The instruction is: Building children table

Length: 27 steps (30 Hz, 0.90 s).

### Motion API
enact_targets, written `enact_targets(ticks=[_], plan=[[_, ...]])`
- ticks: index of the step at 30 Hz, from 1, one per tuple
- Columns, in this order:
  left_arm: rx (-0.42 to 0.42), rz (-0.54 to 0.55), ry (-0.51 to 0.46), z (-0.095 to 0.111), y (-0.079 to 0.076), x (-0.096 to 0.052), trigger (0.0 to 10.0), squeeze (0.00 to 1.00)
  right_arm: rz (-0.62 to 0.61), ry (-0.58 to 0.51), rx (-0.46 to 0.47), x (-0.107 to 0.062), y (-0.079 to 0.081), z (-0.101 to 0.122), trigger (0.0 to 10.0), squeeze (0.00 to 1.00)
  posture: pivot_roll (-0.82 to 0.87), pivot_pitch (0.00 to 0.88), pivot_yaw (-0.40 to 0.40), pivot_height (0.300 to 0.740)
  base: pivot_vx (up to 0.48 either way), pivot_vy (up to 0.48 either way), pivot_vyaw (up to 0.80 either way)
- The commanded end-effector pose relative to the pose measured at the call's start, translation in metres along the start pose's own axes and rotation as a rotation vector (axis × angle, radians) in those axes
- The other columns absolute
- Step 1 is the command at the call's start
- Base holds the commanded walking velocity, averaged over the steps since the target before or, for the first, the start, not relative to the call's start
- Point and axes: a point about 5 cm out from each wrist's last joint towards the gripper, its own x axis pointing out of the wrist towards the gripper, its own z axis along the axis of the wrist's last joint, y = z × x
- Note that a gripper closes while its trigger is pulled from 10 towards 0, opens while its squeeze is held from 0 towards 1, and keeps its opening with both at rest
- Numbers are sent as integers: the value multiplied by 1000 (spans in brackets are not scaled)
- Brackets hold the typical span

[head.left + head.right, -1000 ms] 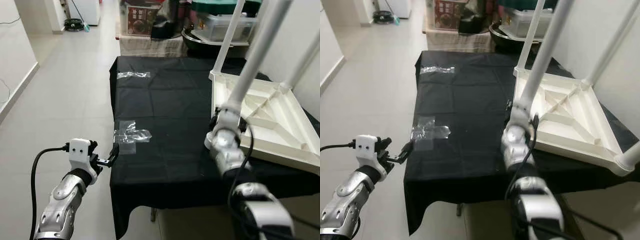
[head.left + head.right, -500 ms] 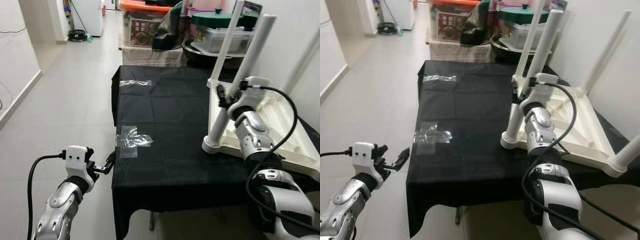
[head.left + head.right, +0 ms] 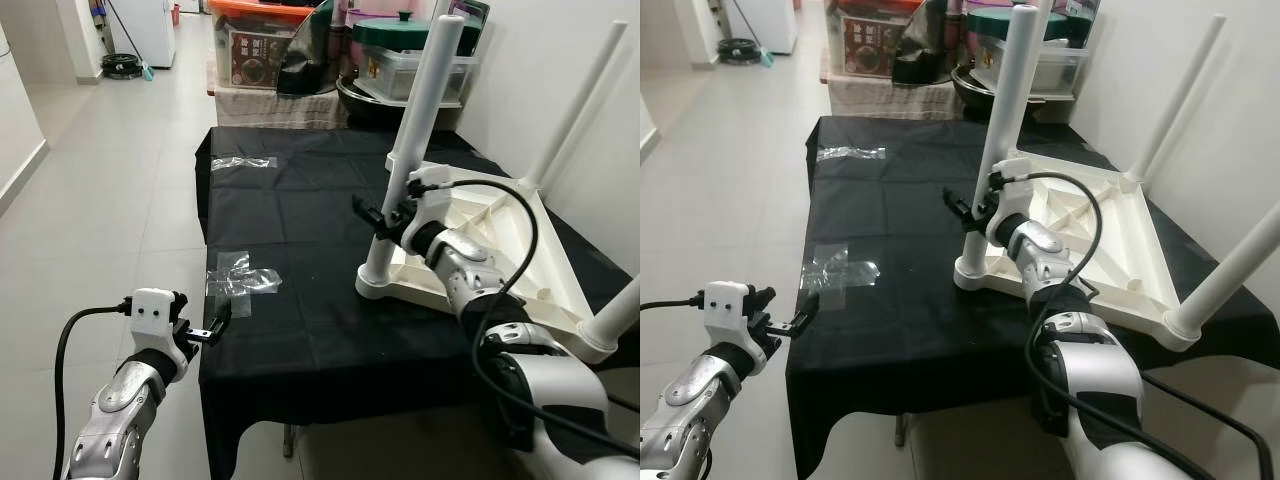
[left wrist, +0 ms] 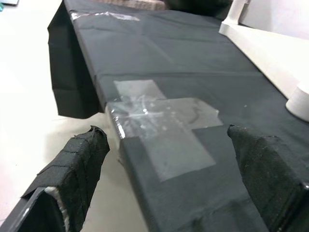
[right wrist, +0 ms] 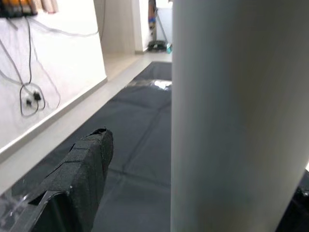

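- Tabletop [image 3: 520, 245], white and upside down on the black cloth [image 3: 300, 250], lies just behind the right claw; four legs stand up from it.
- Leg [image 3: 410, 150]: the right claw [image 3: 975, 212] is open around it low down, near its socket, so seating this leg looks like the step in hand.
- Next calls for twisting or pressing it home.
- Left claw [image 4: 169, 169], spread and holding nothing, hovers at the cloth's near edge, tape [image 4: 164, 118] just ahead.

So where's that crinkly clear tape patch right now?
The clear tape patch is stuck on the black cloth near its left edge, just ahead of the left tool and left of the upturned white table.
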Motion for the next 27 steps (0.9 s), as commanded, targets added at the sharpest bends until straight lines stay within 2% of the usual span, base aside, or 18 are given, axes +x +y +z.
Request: enact_targets(ticks=[1, 3, 4, 7, 8, 9, 10, 11, 12, 15, 16, 17, 19, 21, 22, 23, 24, 27], plan=[[23, 4, 4, 0, 1, -2, 10000, 0, 62, 18, -11, 3, 9, -5, 4980, 0, 109, 0, -125, 740, 0, 0, 0], [23, 4, 4, 0, 1, -2, 10000, 0, 67, 17, -10, 3, 9, -5, 4980, 0, 109, 0, -125, 740, 0, 0, 0], [23, 3, 3, 0, 1, -2, 10000, 0, 38, 24, -11, 2, 7, -7, 0, 0, 106, 0, -123, 740, 0, 0, 0], [22, 1, 3, 0, 0, -2, 10000, 0, -39, 44, -32, 0, 1, -11, 0, 0, 100, 0, -121, 740, 0, 0, 0], [21, 0, 4, 0, 0, -1, 10000, 0, -110, 46, -47, -2, -4, -13, 0, 0, 100, 0, -121, 740, 0, 0, 0], [21, -1, 4, 0, -1, -1, 10000, 0, -220, 52, -49, -5, -12, -14, 0, 0, 96, 0, -121, 740, 0, 0, 0], [21, -2, 5, -1, -1, -1, 10000, 0, -439, 67, -1, -13, -28, -18, 0, 0, 96, 0, -124, 740, 0, 0, 0], [21, -2, 5, -1, -1, -1, 10000, 0, -439, 67, -1, -13, -28, -18, 0, 0, 96, 0, -124, 740, 0, 0, 0], [20, -2, 4, -1, -1, -1, 10000, 0, -586, 82, 38, -19, -37, -22, 0, 0, 96, 0, -124, 740, 0, 0, 0], [16, -1, 5, -1, -1, -2, 10000, 0, -1005, 135, -6, -45, -55, -40, 0, 0, 90, 0, -119, 740, 0, 0, 0], [16, -1, 5, -1, -1, -2, 10000, 0, -1005, 135, -6, -45, -55, -40, 0, 0, 90, 0, -119, 740, 0, 0, 0], [14, -2, 8, -2, -2, -2, 10000, 0, -1164, 168, -26, -56, -52, -53, 0, 0, 85, 0, -111, 740, 0, 0, 0], [13, -4, 10, -3, -3, -2, 10000, 0, -1205, 172, -41, -59, -49, -58, 0, 0, 85, 0, -111, 740, 0, 0, 0], [11, -7, 12, -3, -3, -2, 10000, 0, -1172, 190, -35, -54, -21, -69, 0, 0, 76, 0, -104, 740, 0, 0, 0], [11, -7, 12, -3, -3, -2, 10000, 0, -1172, 190, -35, -54, -21, -69, 0, 0, 76, 0, -104, 740, 0, 0, 0], [11, -9, 11, -3, -3, -1, 10000, 0, -1128, 214, -19, -49, -8, -73, 0, 0, 71, 0, -102, 740, 0, 0, 0], [10, -11, 9, -2, -4, 1, 10000, 0, -1040, 239, -31, -40, 4, -73, 10000, 0, 66, 0, -99, 740, 0, 0, 0], [11, -15, 7, -1, -4, 4, 10000, 0, -949, 258, -17, -26, 16, -72, 10000, 0, 63, 0, -97, 740, 0, 0, 0]])
